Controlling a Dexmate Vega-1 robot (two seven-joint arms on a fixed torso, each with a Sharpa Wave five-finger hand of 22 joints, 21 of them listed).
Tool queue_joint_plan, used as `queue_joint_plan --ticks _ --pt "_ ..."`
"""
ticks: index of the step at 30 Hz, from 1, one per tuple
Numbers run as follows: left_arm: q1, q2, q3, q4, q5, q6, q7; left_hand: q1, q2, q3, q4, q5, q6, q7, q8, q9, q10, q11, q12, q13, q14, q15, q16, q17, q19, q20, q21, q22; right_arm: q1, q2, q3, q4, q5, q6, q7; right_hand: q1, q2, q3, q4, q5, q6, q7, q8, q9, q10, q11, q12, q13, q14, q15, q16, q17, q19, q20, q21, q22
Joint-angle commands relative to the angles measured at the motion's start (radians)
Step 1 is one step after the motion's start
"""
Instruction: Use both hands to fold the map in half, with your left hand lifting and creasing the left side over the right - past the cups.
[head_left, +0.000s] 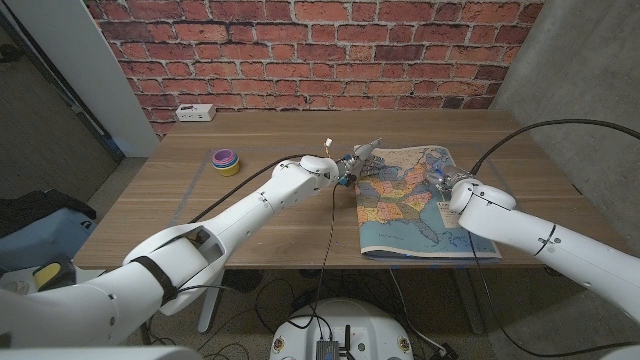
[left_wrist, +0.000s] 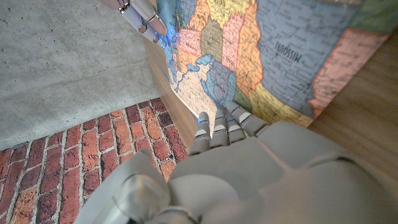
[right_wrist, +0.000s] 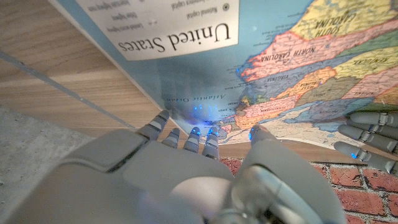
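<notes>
My left hand (head_left: 352, 160) seems fingers-down on the map (head_left: 410, 200) edge, grip unclear; right hand (head_left: 445, 183) presses it. Thin, floppy paper: I'd pinch that edge.

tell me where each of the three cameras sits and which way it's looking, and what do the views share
Head view: fixed on the robot's head, looking down over the wooden table toward the brick wall; both arms show, left hand and right hand at the map.
Left wrist view: on the left wrist, looking along the left hand's palm at the map, brick wall beyond.
Right wrist view: on the right wrist, looking along the right hand's palm at the map's title.
Shared: all show the map; each wrist view catches the other hand's fingers.
</notes>
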Motion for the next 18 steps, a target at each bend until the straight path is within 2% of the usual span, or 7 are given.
queue_joint_plan --ticks 1,8,11,12,15,17,18 --pt "-0.004 -0.005 0.002 0.013 0.001 -0.005 -0.008 0.001 0.044 -0.001 0.007 -0.003 0.007 0.070 -0.001 0.002 -0.002 0.004 0.000 0.002 -0.005 0.016 -0.003 0.003 -0.181 0.184 -0.024 -0.023 0.023 0.003 -0.024 0.033 0.068 -0.012 -0.007 -0.001 0.001 0.006 0.004 0.011 -0.010 -0.007 -0.002 -0.001 -0.011 -0.001 -0.001 0.002 -0.019 -0.067 0.001 -0.003 -0.001 0.003 0.004 0.002" --pt "-0.009 -0.007 0.003 0.028 0.003 -0.030 -0.025 0.001 0.044 0.001 0.008 -0.004 0.008 0.070 -0.001 0.002 -0.002 0.004 0.000 0.002 -0.004 0.016 -0.002 0.003 -0.181 0.184 -0.025 -0.023 0.033 0.009 -0.041 0.054 0.089 -0.005 -0.015 0.027 0.004 0.026 -0.018 0.016 -0.045 -0.015 -0.005 -0.001 -0.033 -0.003 -0.001 0.001 -0.022 -0.063 0.000 -0.013 0.008 0.003 0.012 0.002" --pt "-0.007 -0.007 0.001 0.038 0.004 -0.061 -0.041 0.001 0.044 0.001 0.008 -0.005 0.009 0.070 -0.001 0.002 0.000 0.004 0.001 0.002 -0.004 0.016 -0.002 0.003 -0.179 0.183 -0.024 -0.023 0.051 0.016 -0.068 0.063 0.080 -0.023 -0.018 0.059 0.003 0.046 -0.044 0.017 -0.060 -0.027 -0.001 -0.002 -0.052 -0.009 -0.002 0.001 -0.037 -0.061 -0.003 -0.017 0.008 0.001 0.013 0.001" --pt "-0.007 -0.007 0.002 0.045 0.005 -0.076 -0.053 0.001 0.044 0.002 0.008 -0.005 0.010 0.070 -0.001 0.002 0.001 0.003 0.001 0.002 -0.003 0.015 -0.002 0.003 -0.178 0.183 -0.024 -0.023 0.060 0.017 -0.083 0.066 0.074 -0.030 -0.018 0.076 0.002 0.055 -0.058 0.016 -0.066 -0.030 0.000 -0.002 -0.060 -0.012 -0.001 0.000 -0.041 -0.064 -0.003 -0.019 0.006 -0.002 0.013 0.001" --pt "0.000 -0.006 0.002 0.063 0.017 -0.146 -0.070 0.005 0.042 0.004 0.005 -0.007 0.002 0.068 -0.005 0.002 0.001 -0.001 0.002 0.002 -0.002 0.014 -0.001 0.003 -0.164 0.182 -0.018 -0.022 0.079 0.018 -0.106 0.076 0.074 -0.035 -0.008 0.102 0.000 0.069 -0.079 0.015 -0.075 -0.035 0.002 -0.002 -0.070 -0.016 -0.001 0.000 -0.048 -0.063 -0.003 -0.020 0.005 -0.004 0.013 0.000" --pt "0.010 -0.002 0.003 0.064 0.037 -0.205 -0.067 0.016 0.037 0.010 -0.002 -0.012 -0.017 0.053 -0.012 0.000 0.015 -0.005 0.007 0.002 0.011 0.007 0.002 0.002 -0.143 0.182 -0.012 -0.021 0.089 0.019 -0.118 0.080 0.073 -0.036 -0.004 0.118 -0.001 0.077 -0.092 0.015 -0.079 -0.037 0.003 -0.002 -0.076 -0.017 0.000 0.000 -0.052 -0.064 -0.003 -0.021 0.005 -0.007 0.013 0.000" --pt "0.013 -0.002 0.005 0.081 0.050 -0.263 -0.079 0.027 0.033 0.014 -0.010 -0.017 -0.016 0.034 -0.011 -0.002 0.029 -0.011 0.011 0.002 0.026 -0.001 0.006 0.002 -0.128 0.182 -0.008 -0.021 0.091 0.020 -0.120 0.082 0.074 -0.037 -0.005 0.123 -0.001 0.079 -0.097 0.014 -0.079 -0.038 0.004 -0.002 -0.076 -0.019 0.000 0.000 -0.053 -0.063 -0.003 -0.021 0.005 -0.009 0.013 0.000"
